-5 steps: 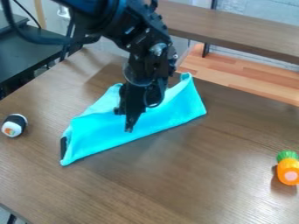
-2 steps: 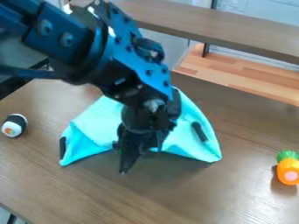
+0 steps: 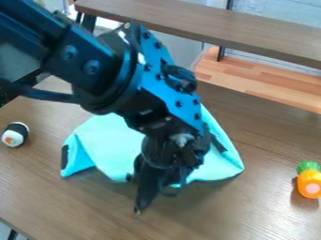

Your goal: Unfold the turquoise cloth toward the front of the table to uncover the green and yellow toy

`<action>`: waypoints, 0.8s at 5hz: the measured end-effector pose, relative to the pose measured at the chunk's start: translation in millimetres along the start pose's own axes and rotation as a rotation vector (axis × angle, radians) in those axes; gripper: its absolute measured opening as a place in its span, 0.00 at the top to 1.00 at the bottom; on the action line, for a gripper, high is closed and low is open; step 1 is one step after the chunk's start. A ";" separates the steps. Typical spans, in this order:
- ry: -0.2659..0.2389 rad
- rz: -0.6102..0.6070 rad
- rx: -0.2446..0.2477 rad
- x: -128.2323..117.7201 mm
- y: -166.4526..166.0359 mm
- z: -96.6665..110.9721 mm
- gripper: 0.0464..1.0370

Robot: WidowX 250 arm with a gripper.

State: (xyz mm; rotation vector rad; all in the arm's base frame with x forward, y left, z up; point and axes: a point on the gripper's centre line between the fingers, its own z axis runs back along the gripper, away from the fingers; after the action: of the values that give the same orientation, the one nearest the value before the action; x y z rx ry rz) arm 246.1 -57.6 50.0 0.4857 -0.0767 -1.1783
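At left on a brown worktop (image 3: 69, 201), a toy sushi roll (image 3: 15, 134) lies well apart from a turquoise cloth (image 3: 113, 143), which spreads behind and to both sides of a robot's black hand (image 3: 148, 202). The cloth's left end, marked by a black tab (image 3: 64, 157), is doubled over into a darker fold. Working the fabric well likely calls for a shallow pinch near an edge, a low, slow path with slack in the cloth, and a gentle release once it lies flat; a fast or high pull could bunch it or drag the left fold along. The arm (image 3: 94, 65) slants in from upper left, bends above the cloth and angles steeply down, its tip near the worktop, just in front of the cloth. The hand is closed; whether it is empty or clamped on fabric, one cannot tell. At far right rests an orange toy (image 3: 309, 183) with a green top.
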 end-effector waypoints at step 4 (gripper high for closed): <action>-0.033 0.068 -0.394 36.7 14.9 21.4 0.98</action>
State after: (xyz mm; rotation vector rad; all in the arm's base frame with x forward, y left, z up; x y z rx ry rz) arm 266.9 -93.2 68.1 0.1151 0.1089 -1.1007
